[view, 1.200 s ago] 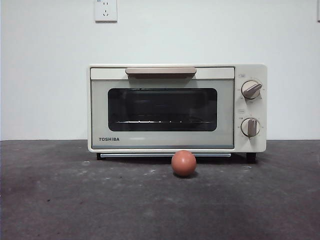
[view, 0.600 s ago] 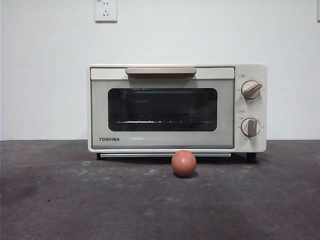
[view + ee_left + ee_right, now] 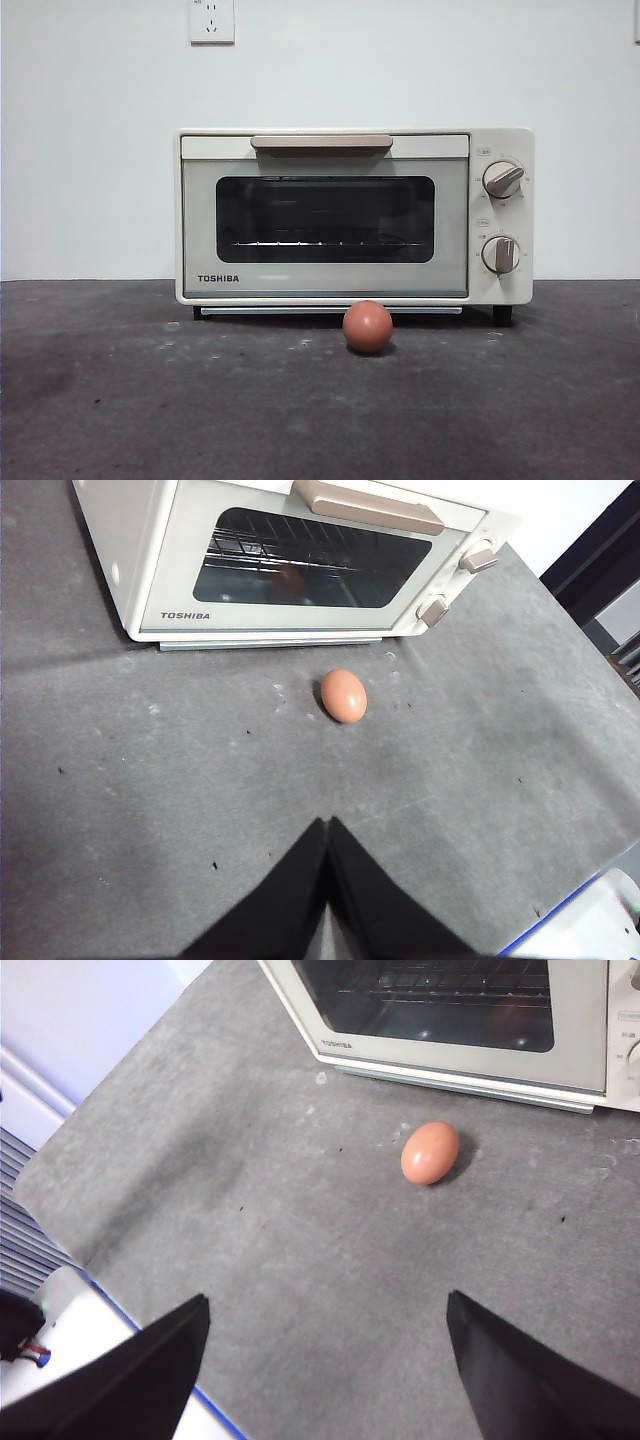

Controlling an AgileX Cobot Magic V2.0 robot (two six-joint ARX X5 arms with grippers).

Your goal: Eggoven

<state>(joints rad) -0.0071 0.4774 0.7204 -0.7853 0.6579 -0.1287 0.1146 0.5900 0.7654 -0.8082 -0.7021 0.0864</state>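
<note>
The dark grey table fills the lower part of the front view, its surface mottled with small pale specks. On it, against a white wall, stands the cream TOSHIBA toaster oven, its dark glass door closed and upright, a wire rack visible behind the glass. A beige handle runs along the top of the door, and two knobs sit one above the other on the panel beside it. A white wall socket is mounted high on the wall above the oven.

The left gripper hovers over the bare table, well back from the oven, its black jaws pressed together to a point. The right gripper also hangs over the table, its jaws spread wide with nothing between them.

The orange-brown egg lies on the table just in front of the oven door, below its lower edge, apart from both grippers.
</note>
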